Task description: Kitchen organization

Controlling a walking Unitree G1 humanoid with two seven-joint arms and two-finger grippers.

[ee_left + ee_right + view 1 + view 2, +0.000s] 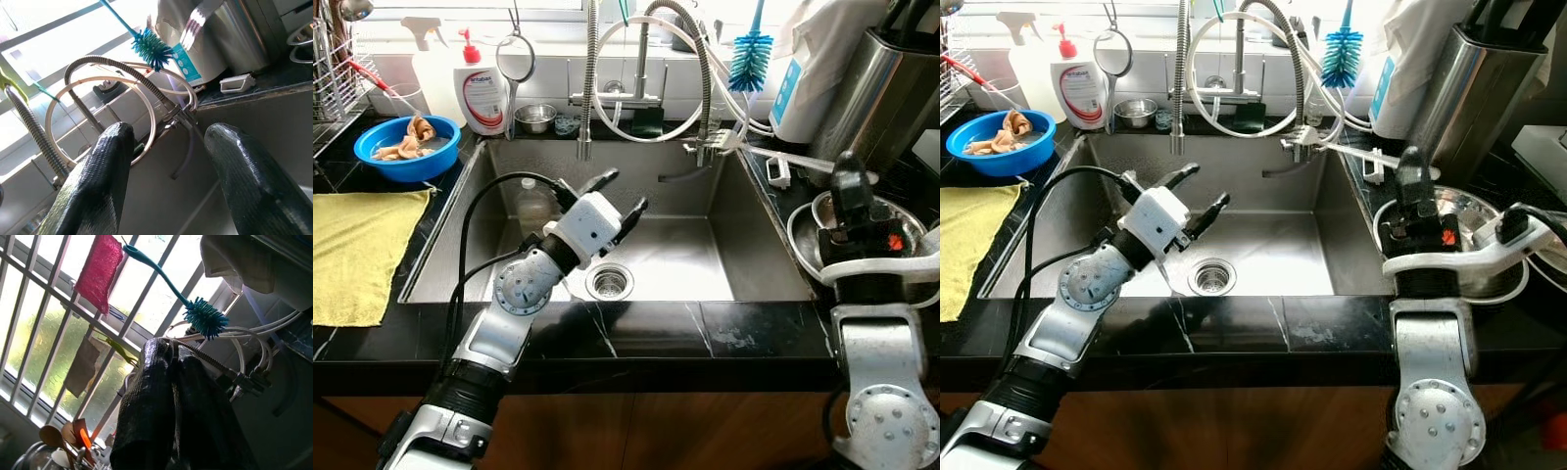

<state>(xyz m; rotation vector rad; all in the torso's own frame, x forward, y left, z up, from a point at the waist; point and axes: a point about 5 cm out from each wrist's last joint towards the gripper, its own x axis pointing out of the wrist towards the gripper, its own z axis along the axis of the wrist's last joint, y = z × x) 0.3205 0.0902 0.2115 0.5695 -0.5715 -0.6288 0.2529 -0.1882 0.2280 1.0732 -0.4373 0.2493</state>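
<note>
Reaching over the shiny steel sink (705, 264), the left gripper (625, 194) hung above the round drain (609, 281) with its two black fingers (93, 186) spread wide and holding nothing. A clear plastic bottle (534, 204) stood in the sink just beside that arm. The right gripper (1412, 176) pointed up over the black counter (636, 333), near a steel bowl (1474, 211), its fingers pressed together. A blue bowl (407, 147) sat by a yellow cloth (357, 250).

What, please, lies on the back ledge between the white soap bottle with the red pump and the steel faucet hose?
In the left eye view, a round hanging strainer and a small steel bowl sit between the white soap bottle and the steel faucet hose.
</note>
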